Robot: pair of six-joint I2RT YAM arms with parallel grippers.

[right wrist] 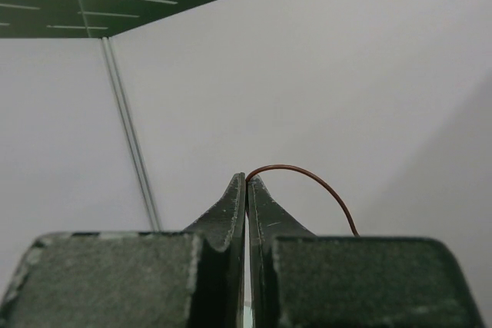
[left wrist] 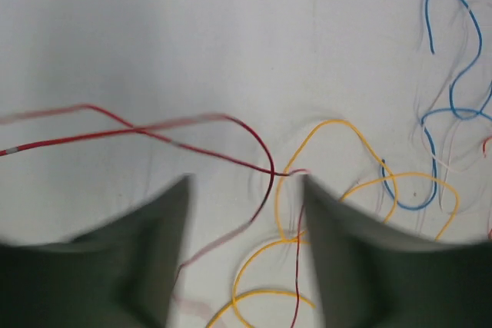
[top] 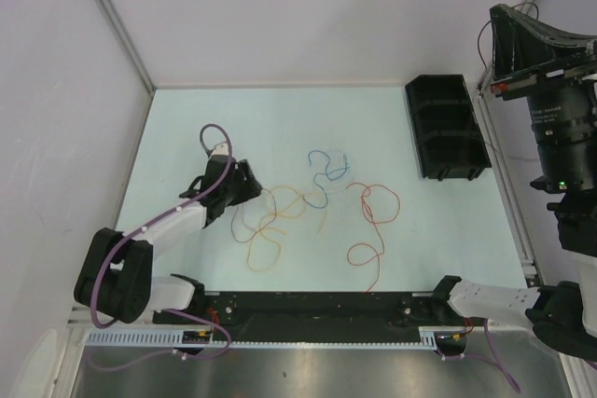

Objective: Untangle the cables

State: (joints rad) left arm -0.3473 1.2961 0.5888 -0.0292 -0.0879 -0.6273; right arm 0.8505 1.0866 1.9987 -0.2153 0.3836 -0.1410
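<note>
The cables lie in a loose tangle mid-table: a dark maroon cable (top: 244,230) at the left, an orange cable (top: 270,230), a blue cable (top: 326,170) and a red cable (top: 375,221) lying apart at the right. My left gripper (top: 250,184) hangs over the tangle's left edge. In the left wrist view it (left wrist: 246,182) is open. The maroon cable (left wrist: 231,155) and orange loops (left wrist: 338,124) run under the gap, ungripped, and the blue cable (left wrist: 453,113) lies at the right. My right gripper (right wrist: 247,177) is shut, and a thin red-brown wire (right wrist: 307,178) arcs from its tips.
A black bin (top: 446,126) stands at the table's back right. White walls close in the table on the left and the back. The right arm (top: 485,297) rises from the near right edge, and its gripper is held high at the right side.
</note>
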